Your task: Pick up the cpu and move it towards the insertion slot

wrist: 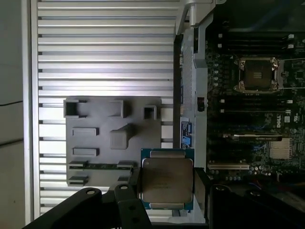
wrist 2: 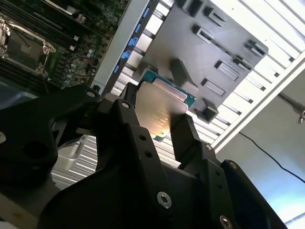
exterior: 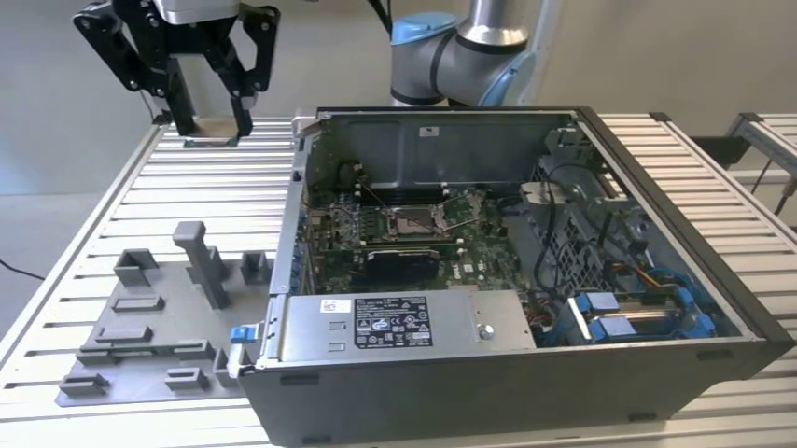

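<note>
Clearly, at the exterior view's far left the gripper [exterior: 215, 131] hangs above the slatted table [exterior: 237, 201] with its jaws closed on the cpu [exterior: 213, 141]. The chip is off the surface and, as far as that view lets me judge, roughly level. In the second wrist view the dark fingers [wrist 2: 183, 138] press on two opposite edges, leaving the pale lid bare between them. Lower on the same side lies the grey fixture plate [exterior: 149, 322], just beside the open computer case [exterior: 524, 401]. Further right, in the middle of the green board inside that case, sits the insertion slot [exterior: 413, 221], well apart from the held chip.

I judge the cpu to be light, thin and stiff, so weight is no worry. Its smooth metal lid is probably slippery, and the underside likely marks easily. The edges are the right place to hold it, as now. The contact there looks narrow, so a jolt might twist it in the grip
</note>
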Available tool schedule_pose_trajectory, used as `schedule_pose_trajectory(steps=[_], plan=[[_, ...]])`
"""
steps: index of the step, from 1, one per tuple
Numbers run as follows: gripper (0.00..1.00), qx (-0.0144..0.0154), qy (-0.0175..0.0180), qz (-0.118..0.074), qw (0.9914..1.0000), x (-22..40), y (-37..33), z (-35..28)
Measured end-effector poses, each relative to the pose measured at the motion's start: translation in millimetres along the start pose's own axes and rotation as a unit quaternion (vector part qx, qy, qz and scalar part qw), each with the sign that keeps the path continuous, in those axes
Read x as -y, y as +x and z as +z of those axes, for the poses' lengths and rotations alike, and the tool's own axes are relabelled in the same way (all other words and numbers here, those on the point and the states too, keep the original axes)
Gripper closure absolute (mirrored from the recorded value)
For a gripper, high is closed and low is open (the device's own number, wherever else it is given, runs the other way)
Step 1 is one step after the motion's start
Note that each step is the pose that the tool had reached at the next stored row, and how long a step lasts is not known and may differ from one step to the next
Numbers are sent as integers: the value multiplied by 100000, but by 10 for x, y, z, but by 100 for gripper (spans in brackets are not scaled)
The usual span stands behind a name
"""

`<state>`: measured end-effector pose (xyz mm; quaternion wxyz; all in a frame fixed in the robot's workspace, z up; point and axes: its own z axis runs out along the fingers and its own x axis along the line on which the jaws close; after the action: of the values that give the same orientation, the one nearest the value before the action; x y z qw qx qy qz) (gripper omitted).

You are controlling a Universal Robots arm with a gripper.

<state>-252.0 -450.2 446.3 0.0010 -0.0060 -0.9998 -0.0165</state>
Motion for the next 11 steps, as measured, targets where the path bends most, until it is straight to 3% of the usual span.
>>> schedule_pose_trajectory(steps=[11], plan=[[100,1,-1,0,100000,-2,0,-46]])
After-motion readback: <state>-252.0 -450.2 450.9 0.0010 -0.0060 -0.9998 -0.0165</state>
